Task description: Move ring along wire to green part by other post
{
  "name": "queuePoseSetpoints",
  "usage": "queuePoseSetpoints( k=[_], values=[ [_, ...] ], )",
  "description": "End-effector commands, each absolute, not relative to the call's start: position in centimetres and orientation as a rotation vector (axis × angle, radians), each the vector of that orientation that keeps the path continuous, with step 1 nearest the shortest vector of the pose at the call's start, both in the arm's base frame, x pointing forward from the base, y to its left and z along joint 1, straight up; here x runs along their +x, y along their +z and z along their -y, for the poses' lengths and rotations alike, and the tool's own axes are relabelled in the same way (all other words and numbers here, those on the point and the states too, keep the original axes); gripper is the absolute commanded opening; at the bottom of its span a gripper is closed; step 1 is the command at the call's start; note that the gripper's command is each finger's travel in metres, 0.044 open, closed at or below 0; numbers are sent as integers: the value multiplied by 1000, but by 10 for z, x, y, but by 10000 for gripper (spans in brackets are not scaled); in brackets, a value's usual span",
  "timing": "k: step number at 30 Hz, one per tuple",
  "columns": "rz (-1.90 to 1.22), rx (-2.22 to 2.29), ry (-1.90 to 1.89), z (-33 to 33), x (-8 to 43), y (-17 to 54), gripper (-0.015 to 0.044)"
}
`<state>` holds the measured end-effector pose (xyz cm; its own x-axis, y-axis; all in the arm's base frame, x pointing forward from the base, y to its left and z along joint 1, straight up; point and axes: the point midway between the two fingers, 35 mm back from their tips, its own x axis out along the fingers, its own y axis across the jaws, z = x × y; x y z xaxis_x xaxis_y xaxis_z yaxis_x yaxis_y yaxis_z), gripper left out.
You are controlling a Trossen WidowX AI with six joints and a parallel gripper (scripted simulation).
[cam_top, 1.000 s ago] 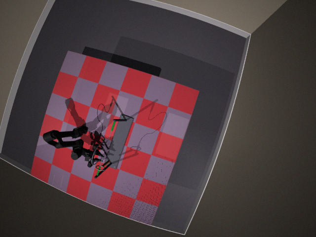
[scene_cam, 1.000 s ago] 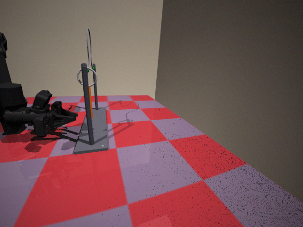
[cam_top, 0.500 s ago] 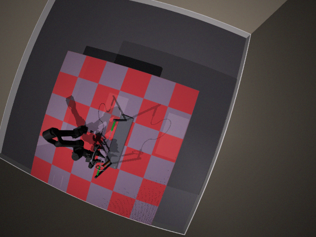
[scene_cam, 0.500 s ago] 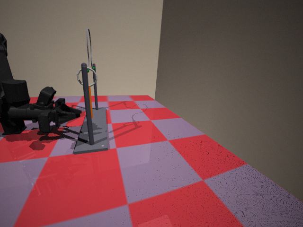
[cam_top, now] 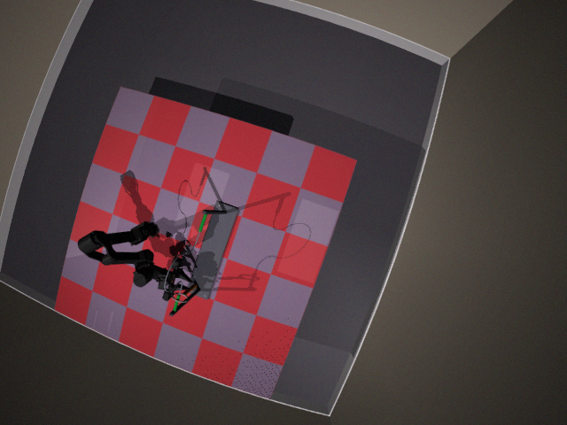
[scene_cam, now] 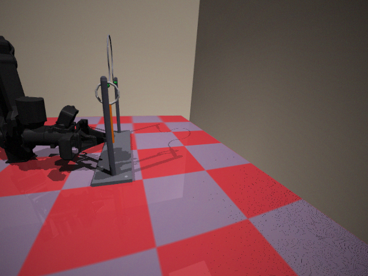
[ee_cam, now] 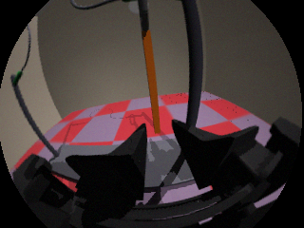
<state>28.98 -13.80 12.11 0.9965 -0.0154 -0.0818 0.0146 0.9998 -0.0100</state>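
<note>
The ring (scene_cam: 119, 92) (cam_top: 181, 302) hangs on the green part (scene_cam: 108, 85) (cam_top: 176, 305) beside the near post (scene_cam: 107, 127) (ee_cam: 194, 62). Its orange handle (scene_cam: 111, 121) (ee_cam: 151, 81) points down. My gripper (ee_cam: 159, 124) (scene_cam: 104, 138) is partly open and empty, low at the handle's lower end. In the wrist view that end shows between the fingertips; in the exterior view the tips appear just short of it, partly hidden by the post. The other green part (cam_top: 203, 222) (ee_cam: 17, 77) is by the far post (cam_top: 214, 212) (scene_cam: 117, 110).
The thin grey wire (scene_cam: 108, 53) (ee_cam: 90, 7) arches high between the posts. Both posts stand on a grey base (cam_top: 220, 242) (ee_cam: 71, 159) just below the fingers. The near post stands to the right of the handle in the wrist view.
</note>
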Motion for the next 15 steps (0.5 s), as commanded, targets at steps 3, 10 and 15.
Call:
queuePoseSetpoints(
  k=[3, 10, 15],
  values=[
    [-76, -11, -18, 139, 299, 122, 160],
    [-75, -11, -18, 139, 310, 121, 160],
    [-74, -11, -18, 139, 318, 121, 160]
  ],
)
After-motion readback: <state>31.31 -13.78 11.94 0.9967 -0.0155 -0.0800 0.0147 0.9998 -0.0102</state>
